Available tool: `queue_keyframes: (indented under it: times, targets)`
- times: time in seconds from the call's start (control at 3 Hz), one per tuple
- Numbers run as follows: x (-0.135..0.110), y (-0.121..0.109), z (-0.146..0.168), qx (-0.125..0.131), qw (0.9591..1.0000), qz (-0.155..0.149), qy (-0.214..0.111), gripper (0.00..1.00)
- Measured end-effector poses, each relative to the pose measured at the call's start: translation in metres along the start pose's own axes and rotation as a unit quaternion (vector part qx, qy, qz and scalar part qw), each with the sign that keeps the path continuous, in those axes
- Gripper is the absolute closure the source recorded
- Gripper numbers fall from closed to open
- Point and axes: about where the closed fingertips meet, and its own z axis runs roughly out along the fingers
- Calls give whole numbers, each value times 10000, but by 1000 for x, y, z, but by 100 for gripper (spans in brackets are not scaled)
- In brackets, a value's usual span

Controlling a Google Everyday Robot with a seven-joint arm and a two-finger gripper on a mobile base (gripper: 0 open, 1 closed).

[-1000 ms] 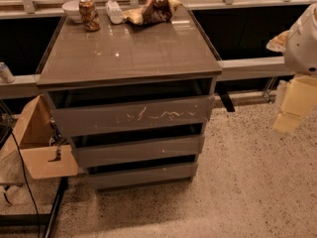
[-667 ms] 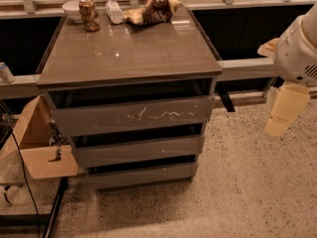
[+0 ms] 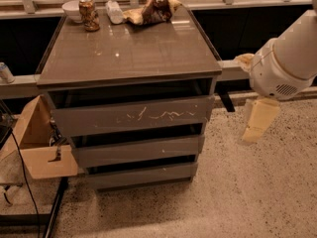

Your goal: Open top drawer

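Note:
The top drawer (image 3: pixel 99 119) is the tallest grey front of the cabinet, with white scratch marks across its middle. It looks shut, with a dark gap above it under the cabinet top. My gripper (image 3: pixel 257 121) is cream coloured and hangs below the white arm (image 3: pixel 285 66), to the right of the cabinet at about the drawer's height. It is apart from the drawer front, a short way past its right edge, and holds nothing.
Two narrower grey drawer fronts (image 3: pixel 138 150) lie below. On the cabinet top (image 3: pixel 129 48) at the back stand a can (image 3: pixel 89 14), a white bowl (image 3: pixel 73 9), a bottle (image 3: pixel 115 12) and a crumpled bag (image 3: pixel 153 9). A cardboard box (image 3: pixel 39 148) sits at the left. The floor is speckled.
My arm and gripper have moved left from the right edge of view, closer to the cabinet's right side. The drawers have not moved.

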Motion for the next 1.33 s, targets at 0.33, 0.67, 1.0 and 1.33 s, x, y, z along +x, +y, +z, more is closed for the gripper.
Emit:
queue_keyframes:
  times: [0.33, 0.67, 1.0, 1.33]
  targets:
    - [-11, -1, 32, -97, 9996, -234, -139, 0]
    - [-21, -2, 65, -244, 9987, -414, -181, 0]
    - [-35, -7, 94, -343, 9975, -602, -139, 0]
    - [-45, -18, 121, -281, 9964, -794, 66, 0]
